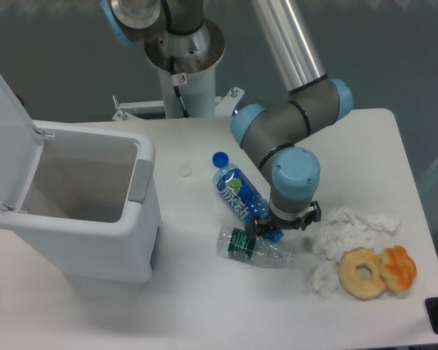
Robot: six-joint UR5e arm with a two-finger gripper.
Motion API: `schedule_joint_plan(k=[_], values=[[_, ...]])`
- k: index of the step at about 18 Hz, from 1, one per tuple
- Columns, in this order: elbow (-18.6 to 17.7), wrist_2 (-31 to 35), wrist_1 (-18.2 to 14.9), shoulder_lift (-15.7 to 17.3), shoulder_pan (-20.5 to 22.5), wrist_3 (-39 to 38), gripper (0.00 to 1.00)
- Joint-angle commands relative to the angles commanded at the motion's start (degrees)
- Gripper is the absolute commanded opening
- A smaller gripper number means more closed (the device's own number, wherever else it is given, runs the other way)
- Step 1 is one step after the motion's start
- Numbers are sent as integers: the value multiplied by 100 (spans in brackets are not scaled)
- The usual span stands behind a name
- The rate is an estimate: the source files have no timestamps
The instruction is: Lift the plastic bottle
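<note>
The plastic bottle lies on its side on the white table, blue-tinted with a blue label and a green-and-white logo, its bottom end pointing down-right under my wrist. My gripper hangs over that end, partly hidden by the blue-capped wrist, its jaws wide open. A crushed clear bottle with a dark green label lies just below. A loose blue cap sits at the bottle's upper left end.
An open white bin stands at the left. Crumpled white tissues, a donut and an orange pastry lie at the right. The arm's base is at the back.
</note>
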Motion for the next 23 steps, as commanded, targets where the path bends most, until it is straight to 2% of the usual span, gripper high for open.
schedule_joint_plan(k=[16, 23], values=[[-62, 0, -26, 79, -105, -44, 100], [53, -9, -35, 62, -246, -430, 100]])
